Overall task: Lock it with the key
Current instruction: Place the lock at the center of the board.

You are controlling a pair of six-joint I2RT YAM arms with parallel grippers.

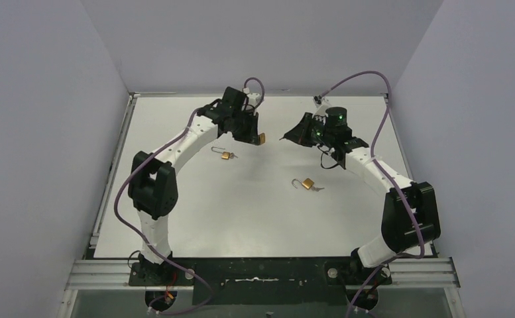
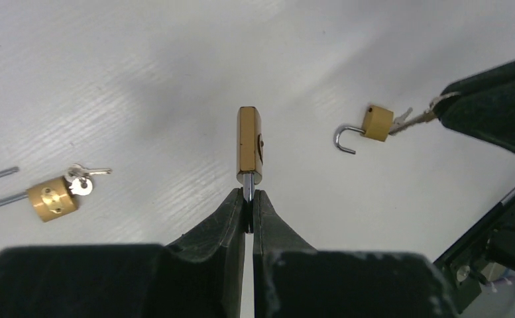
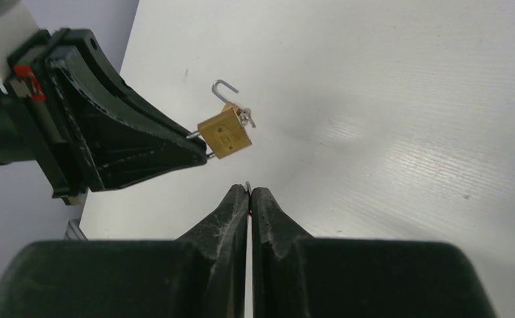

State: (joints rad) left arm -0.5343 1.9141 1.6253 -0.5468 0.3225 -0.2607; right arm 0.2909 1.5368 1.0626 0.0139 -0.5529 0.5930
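Observation:
My left gripper [image 2: 249, 199] is shut on the silver shackle of a brass padlock [image 2: 249, 142], holding it off the table; from above the padlock [image 1: 261, 138] shows at the fingertips. The right wrist view shows the same padlock [image 3: 225, 134] sticking out of the left fingers [image 3: 135, 142]. My right gripper [image 3: 248, 191] is shut a short way from it, with only a thin metal sliver, the key, showing between its tips. From above, the right gripper [image 1: 286, 137] faces the held padlock across a small gap.
Two more brass padlocks lie on the white table. One on the left has keys [image 2: 81, 179] beside its body [image 2: 54, 197]. The other [image 2: 377, 123] has an open shackle and a key in it, mid-table [image 1: 307, 183]. Grey walls enclose the table.

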